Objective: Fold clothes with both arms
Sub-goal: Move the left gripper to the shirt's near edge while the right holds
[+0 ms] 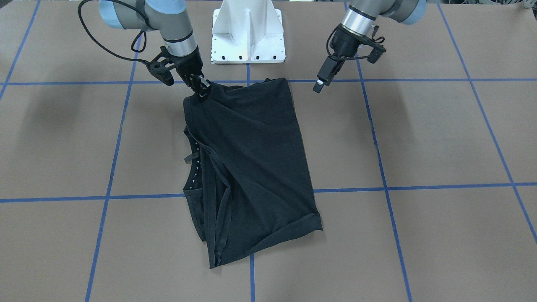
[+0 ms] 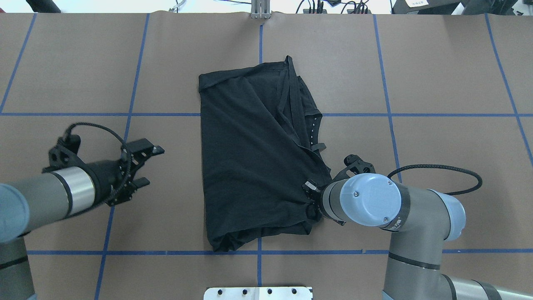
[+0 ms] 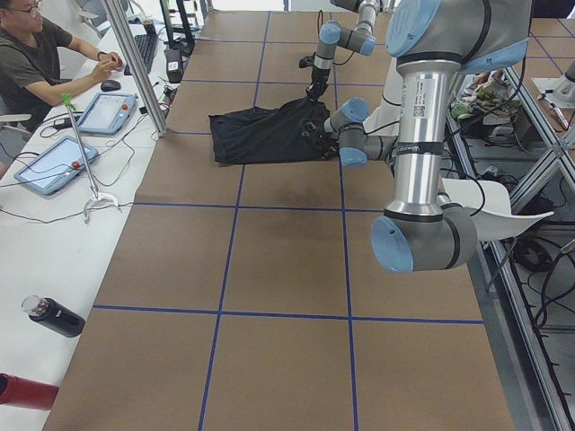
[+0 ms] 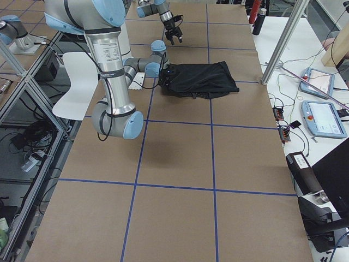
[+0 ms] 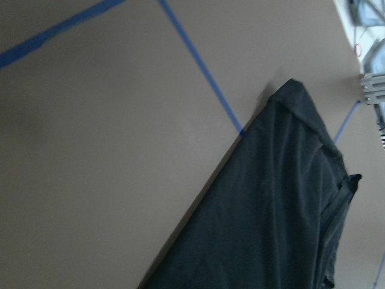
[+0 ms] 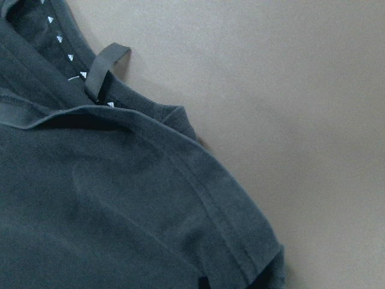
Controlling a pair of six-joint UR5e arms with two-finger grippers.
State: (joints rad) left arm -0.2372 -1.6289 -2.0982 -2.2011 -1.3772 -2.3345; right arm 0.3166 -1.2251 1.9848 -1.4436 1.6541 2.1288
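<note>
Front view: my right fingers (image 1: 202, 89) are clamped on the T-shirt (image 1: 251, 167) corner nearest my edge of the desk (image 1: 419, 147). Left fingers (image 1: 320, 84) hang off the cloth, holding nothing. Overhead: T-shirt folded, lying mid-desk; left fingers spread apart. Rt wrist cam: black cloth w/ small white marks.

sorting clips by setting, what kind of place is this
Probably a robotics lab. A left arm and right arm flank a white pedestal at a table with a blue tape grid, and an operator sits at a side bench with touchscreen pendants. The right gripper holds a black T-shirt.
</note>
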